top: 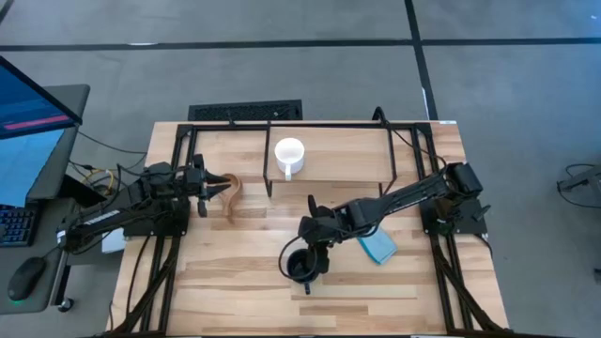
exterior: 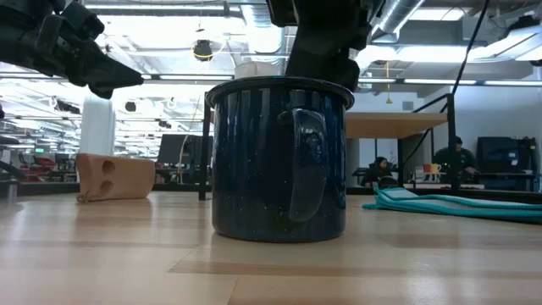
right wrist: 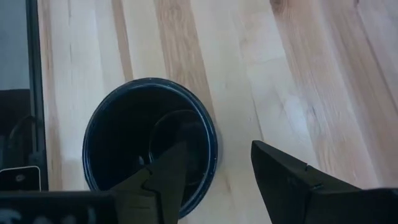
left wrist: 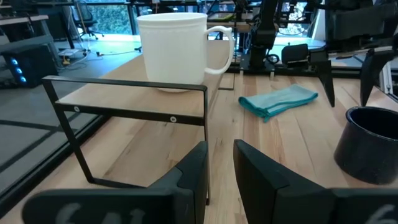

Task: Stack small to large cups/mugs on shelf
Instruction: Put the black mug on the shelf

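A white mug [top: 289, 155] stands upright on the shelf's wood board [top: 343, 161]; it also shows in the left wrist view [left wrist: 174, 50]. A dark navy mug [top: 301, 267] stands upright on the tabletop, close in the low view [exterior: 279, 161]. A tan-brown mug [top: 232, 197] lies on the tabletop left of the shelf [exterior: 114, 175]. My left gripper [top: 222, 185] is open and empty, above the tan mug. My right gripper [right wrist: 217, 168] is open above the navy mug [right wrist: 143, 137]. One finger stands over its mouth and one outside its rim; I see no touch.
A light blue cloth [top: 377, 246] lies on the tabletop right of the navy mug, also in the left wrist view [left wrist: 280, 101]. The shelf's thin black bars [left wrist: 124, 84] frame the table's far half. Bare wood lies along the near edge [top: 235, 300].
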You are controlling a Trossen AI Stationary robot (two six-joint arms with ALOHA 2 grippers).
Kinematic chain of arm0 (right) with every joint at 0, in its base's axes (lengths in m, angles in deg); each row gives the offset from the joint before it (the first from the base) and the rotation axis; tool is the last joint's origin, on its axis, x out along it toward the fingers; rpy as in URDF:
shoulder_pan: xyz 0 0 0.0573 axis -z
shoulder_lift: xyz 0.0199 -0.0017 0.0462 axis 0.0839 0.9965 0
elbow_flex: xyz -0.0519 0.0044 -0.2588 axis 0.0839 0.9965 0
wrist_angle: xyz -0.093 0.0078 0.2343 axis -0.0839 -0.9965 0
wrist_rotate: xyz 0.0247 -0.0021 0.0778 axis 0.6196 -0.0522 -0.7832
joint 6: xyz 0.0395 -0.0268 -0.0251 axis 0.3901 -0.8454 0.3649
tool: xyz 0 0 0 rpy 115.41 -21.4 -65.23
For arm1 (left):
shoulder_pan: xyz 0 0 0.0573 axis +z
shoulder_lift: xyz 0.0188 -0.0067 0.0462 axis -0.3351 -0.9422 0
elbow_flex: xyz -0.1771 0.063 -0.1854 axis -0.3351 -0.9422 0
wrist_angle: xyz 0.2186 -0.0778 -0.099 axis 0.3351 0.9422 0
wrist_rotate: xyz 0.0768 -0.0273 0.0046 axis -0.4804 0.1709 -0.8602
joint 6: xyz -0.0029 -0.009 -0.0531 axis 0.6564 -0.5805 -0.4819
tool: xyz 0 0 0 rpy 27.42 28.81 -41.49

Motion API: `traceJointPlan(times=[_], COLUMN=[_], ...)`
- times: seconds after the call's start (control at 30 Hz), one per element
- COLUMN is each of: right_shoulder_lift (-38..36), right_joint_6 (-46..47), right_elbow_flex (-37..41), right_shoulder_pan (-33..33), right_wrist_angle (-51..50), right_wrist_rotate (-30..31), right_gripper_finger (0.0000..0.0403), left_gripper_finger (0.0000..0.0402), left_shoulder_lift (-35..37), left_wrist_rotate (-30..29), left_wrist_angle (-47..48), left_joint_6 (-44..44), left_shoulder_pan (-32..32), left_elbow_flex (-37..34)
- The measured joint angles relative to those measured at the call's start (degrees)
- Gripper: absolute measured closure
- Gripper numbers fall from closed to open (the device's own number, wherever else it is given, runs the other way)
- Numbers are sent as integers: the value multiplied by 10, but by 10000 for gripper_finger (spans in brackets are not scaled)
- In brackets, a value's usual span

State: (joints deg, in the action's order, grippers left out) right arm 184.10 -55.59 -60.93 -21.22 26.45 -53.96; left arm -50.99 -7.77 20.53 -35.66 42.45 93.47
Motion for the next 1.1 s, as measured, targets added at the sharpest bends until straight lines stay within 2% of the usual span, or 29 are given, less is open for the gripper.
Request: traceJointPlan(times=[0.23, 0.57, 0.7, 0.93, 1.1], right_shoulder_lift=[37, 51, 53, 52, 52], right_joint_6=[13, 20, 26, 28, 36], right_elbow_flex=[0, 0, 1, 1, 0], right_shoulder_pan=[0, 0, 1, 8, 12], right_wrist_angle=[0, -6, -10, -12, -12], right_wrist_rotate=[-2, -2, -13, -38, -42], right_gripper_finger=[201, 208, 248, 372, 373], left_gripper_finger=[333, 333, 333, 333, 333], left_shoulder_lift=[0, 0, 0, 0, 0], left_wrist_rotate=[0, 0, 0, 0, 0], left_wrist_angle=[0, 0, 0, 0, 0], left_joint_6=[0, 0, 0, 0, 0], left_shoulder_pan=[0, 0, 0, 0, 0], left_elbow_flex=[0, 0, 0, 0, 0])
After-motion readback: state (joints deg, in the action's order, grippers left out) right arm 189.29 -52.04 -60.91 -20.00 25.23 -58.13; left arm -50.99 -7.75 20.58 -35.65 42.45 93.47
